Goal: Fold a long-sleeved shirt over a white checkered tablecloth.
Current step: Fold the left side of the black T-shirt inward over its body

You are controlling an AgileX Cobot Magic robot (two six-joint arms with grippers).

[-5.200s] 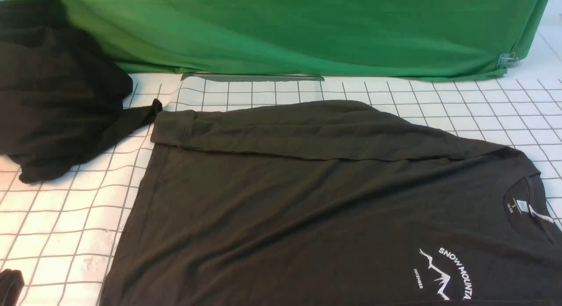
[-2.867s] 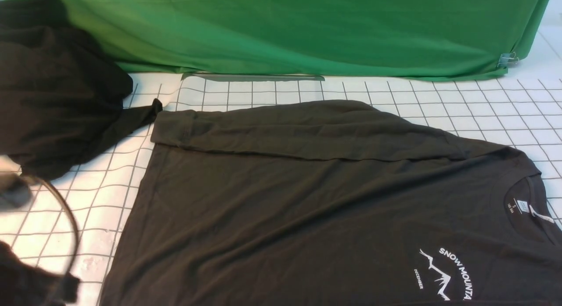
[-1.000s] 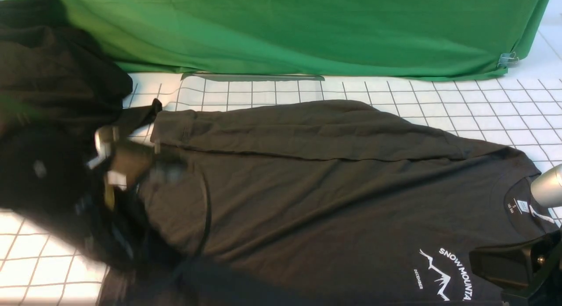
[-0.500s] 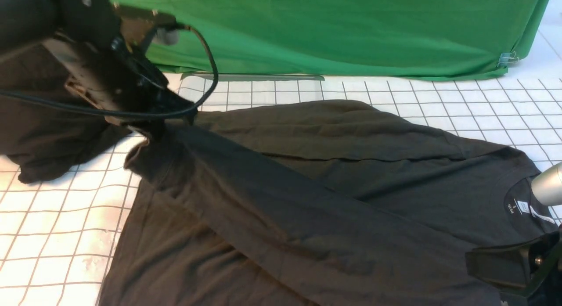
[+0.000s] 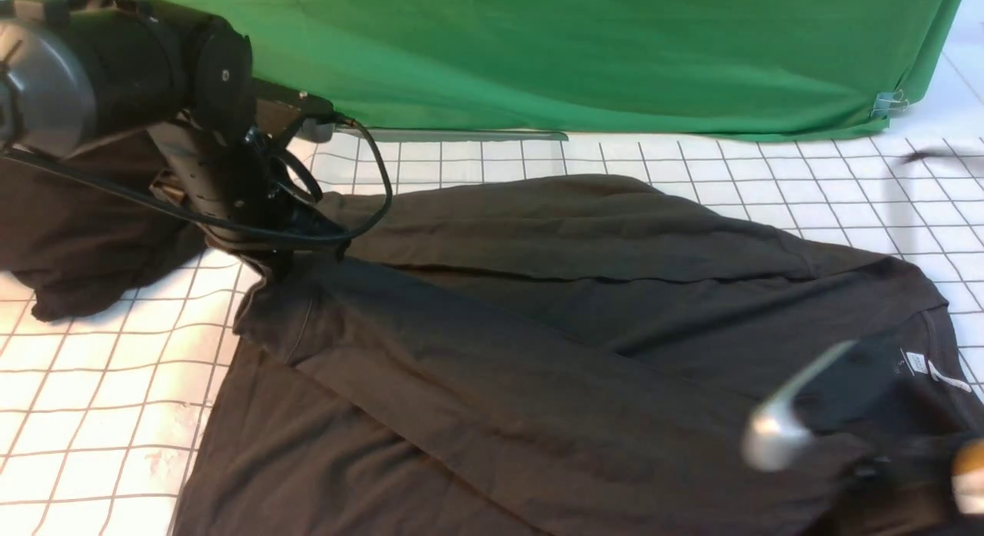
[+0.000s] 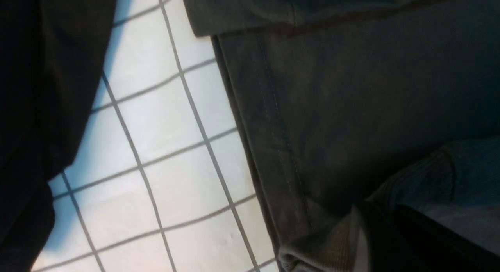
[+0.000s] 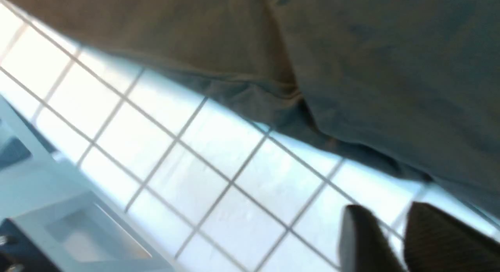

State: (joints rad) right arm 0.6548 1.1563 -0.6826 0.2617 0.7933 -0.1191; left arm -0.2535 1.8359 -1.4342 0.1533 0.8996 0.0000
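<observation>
The long-sleeved shirt [image 5: 576, 351] lies flat on the white checkered tablecloth [image 5: 100, 382], its neck label [image 5: 915, 361] at the right. One sleeve lies folded along the far edge. The other sleeve runs diagonally over the body from lower right to far left and hides the chest print. My left gripper [image 5: 280, 261] is at the shirt's far left corner, shut on that sleeve's ribbed cuff [image 6: 324, 244]. My right arm [image 5: 776, 436] is a blur over the collar side. The right gripper [image 7: 386, 213] is open over bare tablecloth [image 7: 195, 174], beside the shirt's edge [image 7: 273, 104].
A blacker plain garment [image 5: 77, 236] is heaped at the far left, touching the left arm's side. A green cloth [image 5: 538, 51] hangs along the back, clipped [image 5: 888, 104] at the right. A pale ledge [image 7: 58, 217] borders the tablecloth in the right wrist view.
The left gripper has carried the near sleeve's cuff up and across the body to the far left, covering the print. The right arm has swung, and its jaws have narrowed.
</observation>
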